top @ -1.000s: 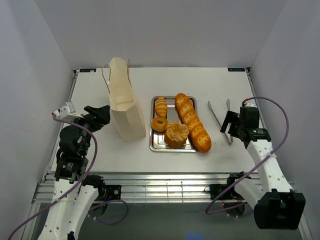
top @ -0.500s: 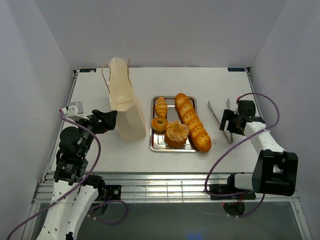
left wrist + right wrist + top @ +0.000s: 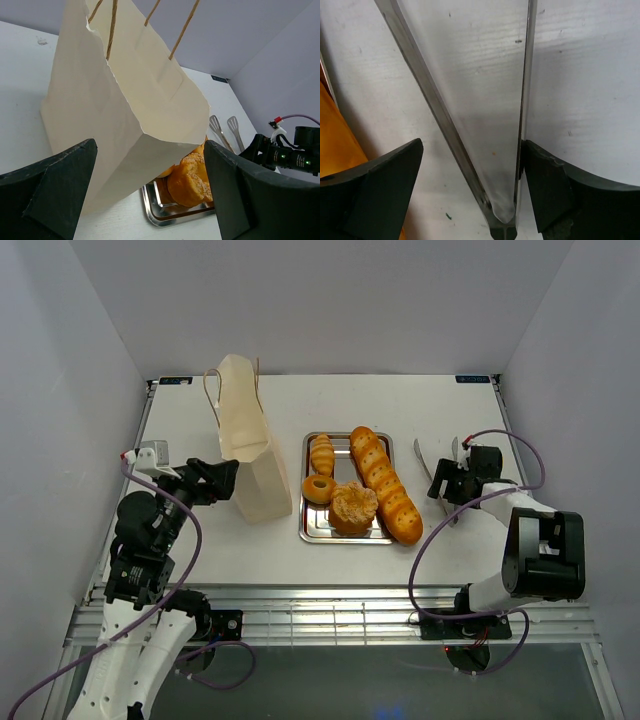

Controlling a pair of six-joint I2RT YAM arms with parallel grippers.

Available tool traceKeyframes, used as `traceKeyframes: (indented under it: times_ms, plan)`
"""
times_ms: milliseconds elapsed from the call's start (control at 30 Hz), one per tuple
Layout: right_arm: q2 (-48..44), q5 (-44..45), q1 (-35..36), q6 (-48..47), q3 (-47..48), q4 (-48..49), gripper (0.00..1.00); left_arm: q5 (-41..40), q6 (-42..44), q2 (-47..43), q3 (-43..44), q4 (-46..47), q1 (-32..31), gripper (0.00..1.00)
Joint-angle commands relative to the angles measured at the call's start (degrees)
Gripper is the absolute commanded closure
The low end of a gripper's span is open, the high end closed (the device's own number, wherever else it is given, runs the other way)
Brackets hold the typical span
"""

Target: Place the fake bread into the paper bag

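Having swung down since a second ago, right gripper (image 3: pixel 470 165) straddles the metal tongs (image 3: pixel 435 105) at 3 o'clock of the tray (image 3: pixel 320 536), jaws apart; left gripper (image 3: pixel 215 480), jaws apart, flanks the paper bag (image 3: pixel 250 460); fake bread (image 3: pixel 385 485) not yet lifted.

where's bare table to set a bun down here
Bare table behind the tray and tongs, and the near strip in front of the tray. Crowded: the slim gap between bag and tray, and between baguette and tongs.
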Motion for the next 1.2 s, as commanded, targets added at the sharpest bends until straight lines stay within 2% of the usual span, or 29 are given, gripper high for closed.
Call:
traceKeyframes:
  times_ms: [0,33,133,267,367,433,467,633,767,867,900,1033,1167]
  plan:
    - [0.3,-1.6,1.0,5.0,-3.3,9.1,0.16,0.4,0.3,-0.3,1.8,-0.1,-0.3,0.02]
    - [0.6,-1.5,1.4,5.8,-4.2,10.0,0.22,0.4,-0.2,-0.3,1.5,-0.1,-0.4,0.02]
    - [2.3,1.2,2.8,8.9,-5.3,13.1,0.30,0.6,-1.3,-0.2,1.1,0.3,-0.4,0.02]
    - [5.1,2.0,3.4,11.0,-3.7,14.9,0.34,1.4,-2.2,-0.3,0.9,0.9,-0.4,0.02]
    - [7.0,4.4,5.5,10.1,-0.5,12.0,0.29,1.4,-2.5,-0.6,0.9,0.7,-0.4,0.02]
    - [8.4,4.9,6.0,8.6,1.1,10.8,0.18,1.3,-2.7,-1.3,0.7,0.8,-0.3,0.02]
    - [8.8,7.3,6.3,8.0,3.0,9.1,0.16,1.4,-3.3,-1.5,0.2,1.1,-0.4,0.02]
    - [13.6,10.5,7.7,4.2,7.7,4.1,0.16,3.0,-5.2,-1.4,-0.9,2.2,-0.3,0.02]
    - [15.8,11.2,7.9,4.0,9.9,1.7,0.30,3.5,-6.0,-1.0,-1.0,2.5,-0.3,0.02]
    - [17.5,11.3,7.9,3.9,11.4,0.4,0.57,3.4,-6.1,-1.2,-0.8,2.5,-0.3,0.02]
    - [17.8,11.5,7.9,3.9,11.8,0.0,0.72,3.4,-6.1,-1.4,-0.7,2.4,-0.3,0.02]
    - [14.5,11.2,7.9,3.9,10.1,1.1,0.75,3.8,-6.1,-1.3,0.1,1.9,-0.3,0.02]
    - [6.2,8.1,7.9,4.6,9.7,0.9,0.75,4.4,-6.6,-1.0,0.4,2.0,-0.3,0.02]
